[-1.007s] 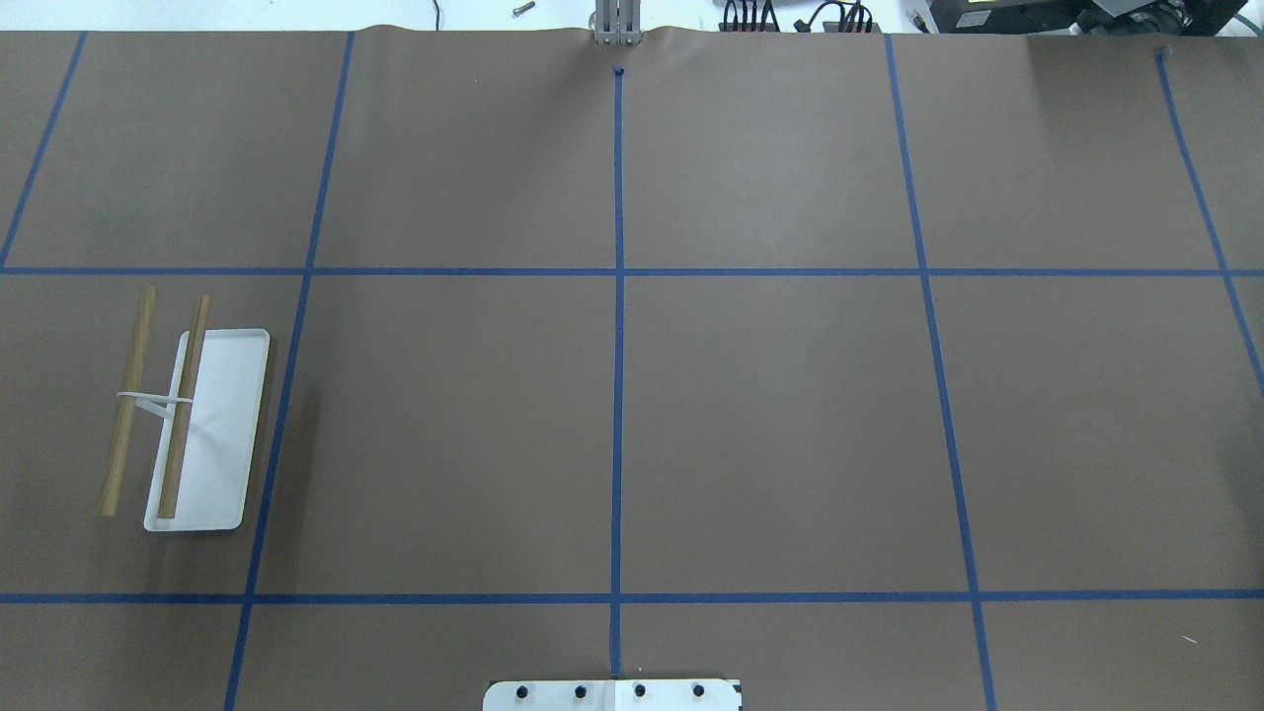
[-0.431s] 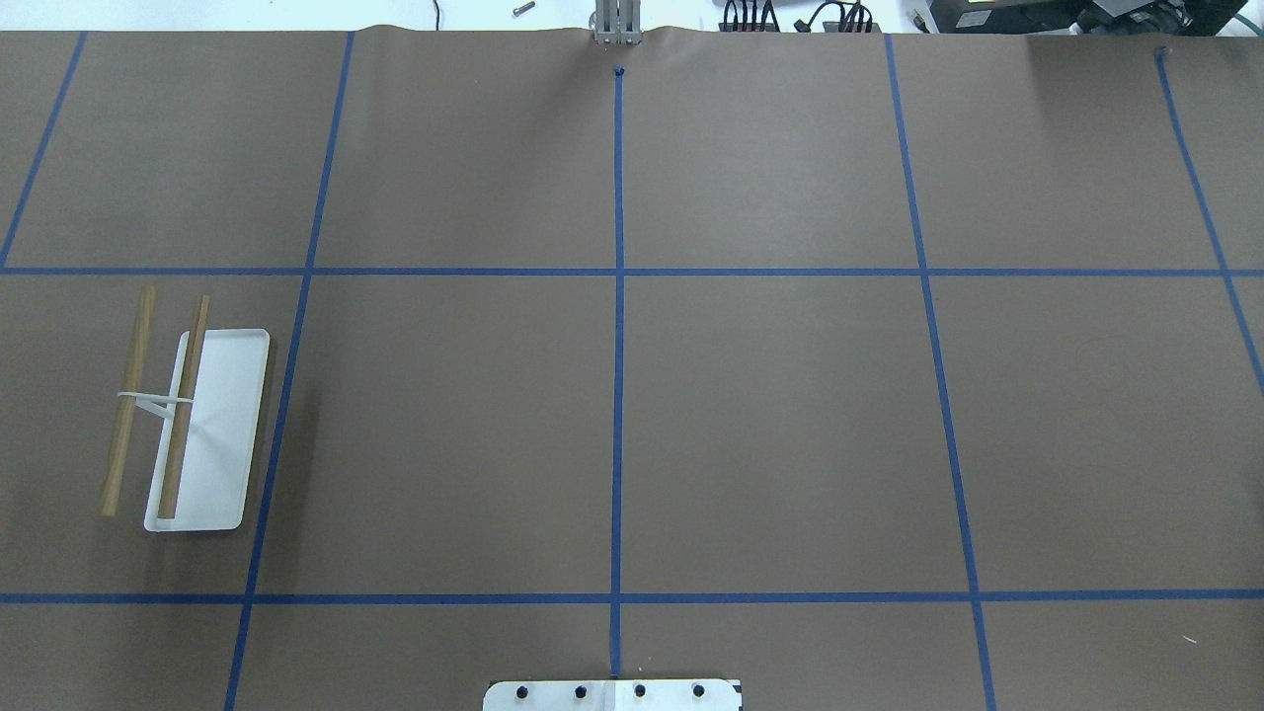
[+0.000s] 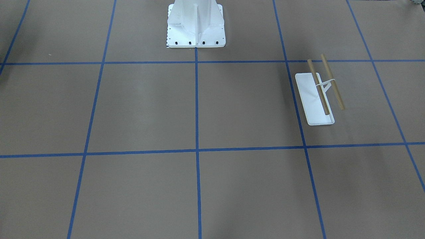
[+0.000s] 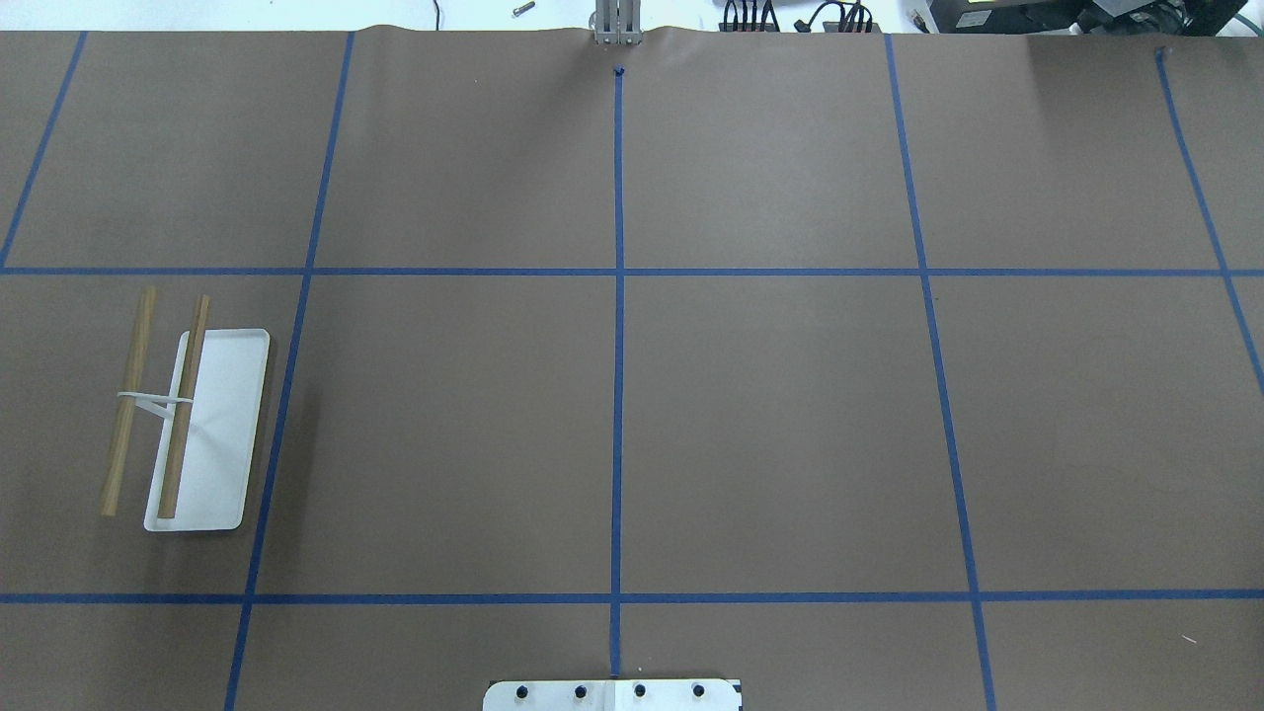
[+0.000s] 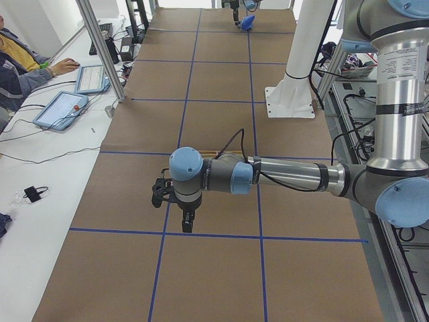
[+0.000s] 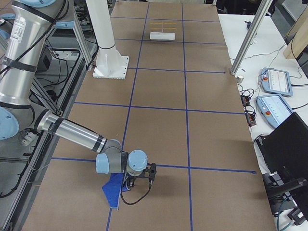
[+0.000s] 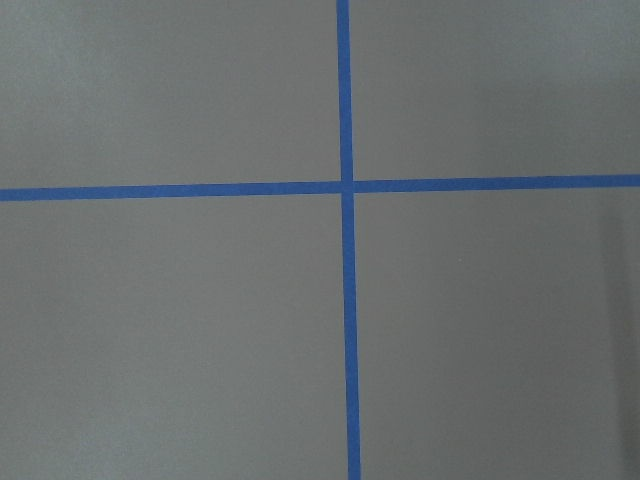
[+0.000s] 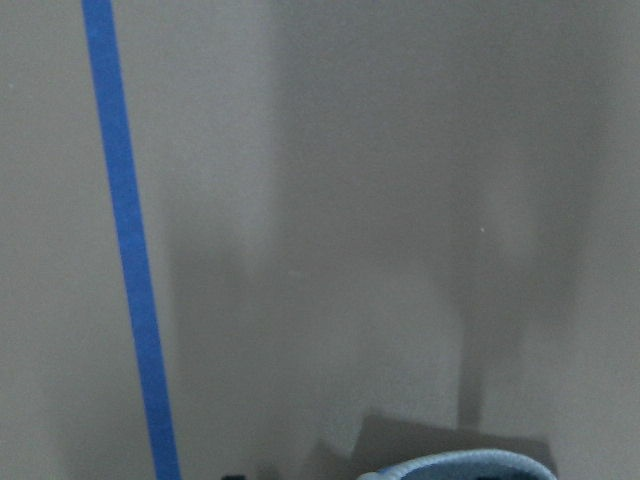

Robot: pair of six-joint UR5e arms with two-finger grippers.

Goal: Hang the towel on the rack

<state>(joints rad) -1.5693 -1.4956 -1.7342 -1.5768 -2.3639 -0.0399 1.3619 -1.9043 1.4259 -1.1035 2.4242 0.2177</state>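
Left gripper (image 5: 188, 225) is pointed down over a tape crossing (image 7: 346, 186) toward the left edge of the table (image 4: 790, 444); whether its jaws are wide or narrow cannot be told. Right gripper (image 6: 130, 185) is seen low near the right edge, on the robot's side, and its jaw state cannot be told either. Towel (image 6: 114, 191) is seen just below it, meeting it at the top. Rack (image 4: 212, 434) is placed near the left edge, with its dowels roughly parallel to that edge.
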